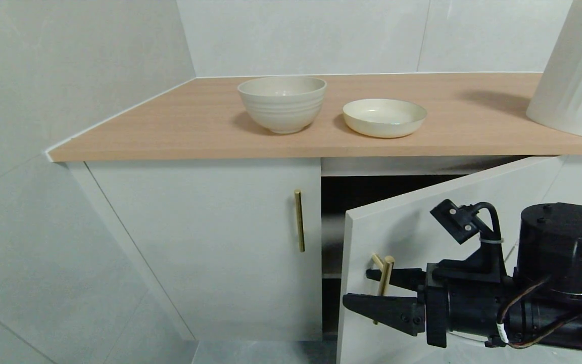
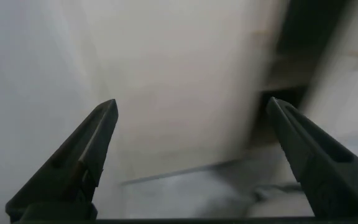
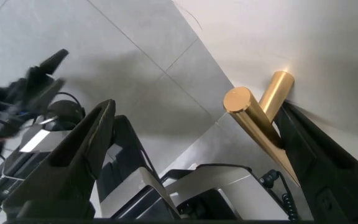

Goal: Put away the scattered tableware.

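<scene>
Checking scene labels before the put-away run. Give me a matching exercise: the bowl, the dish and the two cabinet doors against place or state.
Things
1. ribbed bowl
2. shallow dish
3. left cabinet door
4. right cabinet door

Place or state
A. swung open
B. on the countertop, right of the other vessel
C. shut
D. on the countertop, left of the other vessel

Pairs: 1-D, 2-B, 3-C, 4-A
</scene>
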You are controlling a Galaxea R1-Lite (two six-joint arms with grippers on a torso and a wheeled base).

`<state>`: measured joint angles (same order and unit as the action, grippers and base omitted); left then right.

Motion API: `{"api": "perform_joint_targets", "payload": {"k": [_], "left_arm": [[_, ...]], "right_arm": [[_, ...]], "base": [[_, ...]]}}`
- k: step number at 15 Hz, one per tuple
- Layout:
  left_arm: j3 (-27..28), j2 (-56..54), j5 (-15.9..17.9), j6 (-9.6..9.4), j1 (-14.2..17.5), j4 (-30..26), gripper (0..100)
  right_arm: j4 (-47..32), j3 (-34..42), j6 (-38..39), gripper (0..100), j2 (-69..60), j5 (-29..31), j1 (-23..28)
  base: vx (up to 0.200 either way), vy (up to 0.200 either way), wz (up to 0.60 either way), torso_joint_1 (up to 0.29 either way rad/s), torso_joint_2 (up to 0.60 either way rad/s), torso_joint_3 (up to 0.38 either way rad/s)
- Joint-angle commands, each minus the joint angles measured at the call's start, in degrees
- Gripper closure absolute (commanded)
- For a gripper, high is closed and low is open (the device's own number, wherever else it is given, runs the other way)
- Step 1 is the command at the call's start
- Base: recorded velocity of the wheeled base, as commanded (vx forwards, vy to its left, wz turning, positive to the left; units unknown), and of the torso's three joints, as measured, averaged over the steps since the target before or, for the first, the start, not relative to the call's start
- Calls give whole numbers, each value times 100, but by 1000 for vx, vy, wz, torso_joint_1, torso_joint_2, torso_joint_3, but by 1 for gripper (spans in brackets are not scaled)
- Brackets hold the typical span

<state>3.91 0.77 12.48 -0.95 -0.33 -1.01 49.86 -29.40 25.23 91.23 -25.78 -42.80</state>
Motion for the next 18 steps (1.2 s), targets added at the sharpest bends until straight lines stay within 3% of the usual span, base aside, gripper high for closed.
{"api": "perform_joint_targets", "payload": {"k": [1, 3, 4, 5, 7, 9, 12, 13, 15, 18], "left_arm": [[742, 679, 843, 25, -29, -329, 0], [1366, 1655, 1714, 183, -29, -338, 0], [1542, 2006, 1933, 183, -29, -329, 0], [2078, 2911, 2346, 183, -37, -321, 0], [2799, 4080, 2839, 183, -143, -277, 0], [3309, 5144, 2909, 201, -512, 57, 0], [3028, 6392, 2900, 236, -1391, 523, 0], [2966, 6629, 2900, 253, -1496, 637, 0], [2535, 7394, 2900, 376, -1795, 1420, 0], [2245, 7710, 2865, 429, -1901, 2044, 0]], "right_arm": [[-3, 22, -1, 0, -27, 3, 0], [-3, 22, -10, 0, -44, 3, 0], [-3, 22, -19, 0, -53, 3, 0], [-3, 22, -19, 0, -71, 3, 0], [-3, 22, -27, 0, -79, 3, -9], [-3, 22, -27, 0, -88, 3, -9], [-3, 5, -27, 0, -53, 3, 0], [-3, 5, -27, 0, -53, 3, 0], [-3, 14, -27, 0, -18, 3, 0], [-3, 14, -27, 0, -18, 3, 0]], "base": [[0, 0, 0, 0, 0, 0], [0, 0, 0, 0, 0, 0], [0, 0, 0, 0, 0, 0], [0, 0, 0, 0, 0, 0], [0, 0, 0, 0, 0, 0], [0, 0, 0, 0, 0, 0], [0, 0, 0, 0, 0, 0], [0, 0, 0, 0, 0, 0], [0, 0, 0, 0, 0, 0], [0, 0, 0, 0, 0, 0]]}}
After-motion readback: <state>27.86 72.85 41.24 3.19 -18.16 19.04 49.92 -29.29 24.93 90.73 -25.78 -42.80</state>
